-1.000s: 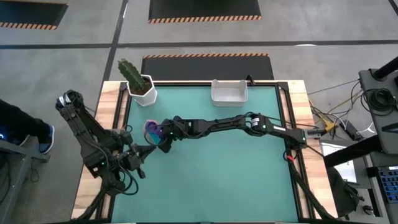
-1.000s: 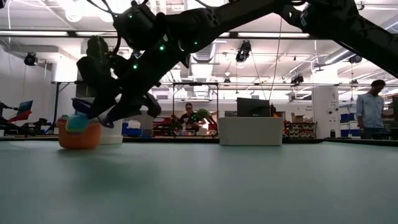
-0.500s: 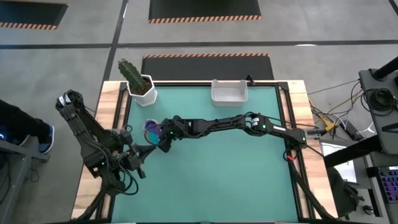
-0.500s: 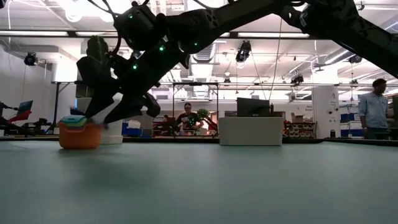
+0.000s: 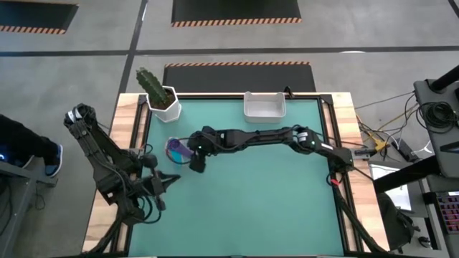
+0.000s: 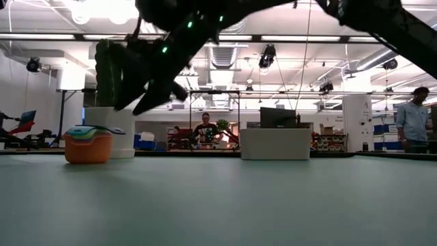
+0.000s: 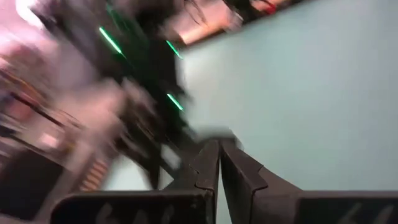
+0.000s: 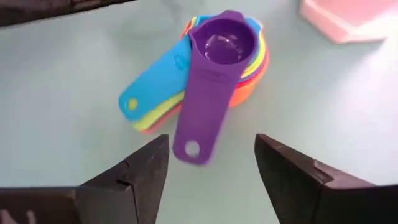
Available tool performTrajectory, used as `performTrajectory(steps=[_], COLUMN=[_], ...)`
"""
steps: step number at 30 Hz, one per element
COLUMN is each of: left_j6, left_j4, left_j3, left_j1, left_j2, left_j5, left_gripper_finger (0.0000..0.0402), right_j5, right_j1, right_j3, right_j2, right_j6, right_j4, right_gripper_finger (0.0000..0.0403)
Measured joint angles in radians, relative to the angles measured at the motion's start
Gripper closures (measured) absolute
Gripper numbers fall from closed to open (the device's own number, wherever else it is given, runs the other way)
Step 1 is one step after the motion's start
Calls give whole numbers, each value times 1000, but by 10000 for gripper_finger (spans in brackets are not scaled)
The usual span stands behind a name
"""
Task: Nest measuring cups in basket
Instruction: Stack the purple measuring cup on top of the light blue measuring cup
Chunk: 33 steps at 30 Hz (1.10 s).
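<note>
Purple cup (image 8: 222, 42) atop nested stack (image 8: 186, 81); R gripper (image 8: 211, 165) open above.

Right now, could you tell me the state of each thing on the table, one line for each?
Measuring cups: nested in one stack on the mat, purple cup on top, outside the basket.
Basket: upright at the table's far edge, looks empty.
Cactus pot: upright at the far left corner.
Right gripper: open, above the stack, holding nothing.
Left gripper: shut, holding nothing, at the table's left side.

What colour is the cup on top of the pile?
Purple, clearest in the right wrist view.
</note>
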Motion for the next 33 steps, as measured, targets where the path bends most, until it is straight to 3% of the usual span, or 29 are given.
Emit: performTrajectory(steps=[4,9,13,23,33], left_j6=[-224,-663,-811,-902,-890], left_j4=[-68,-271,-298,-253,-129], left_j3=[-3,-38,-119,-266,-327], left_j1=[10,10,13,77,81], left_j2=[12,68,124,213,217], left_j5=[185,384,527,470,345], left_gripper_finger=[402,402,402,402,402], right_j5=[1,3,3,2,2], right_j1=[0,0,0,-26,-80], right_j3=[2,-23,-111,-491,-738], right_j2=[-56,-120,-187,-253,-215], right_j6=[-95,-197,-228,-245,-175], right_j4=[-115,-221,-168,407,968], right_gripper_finger=[194,231,269,385,394])
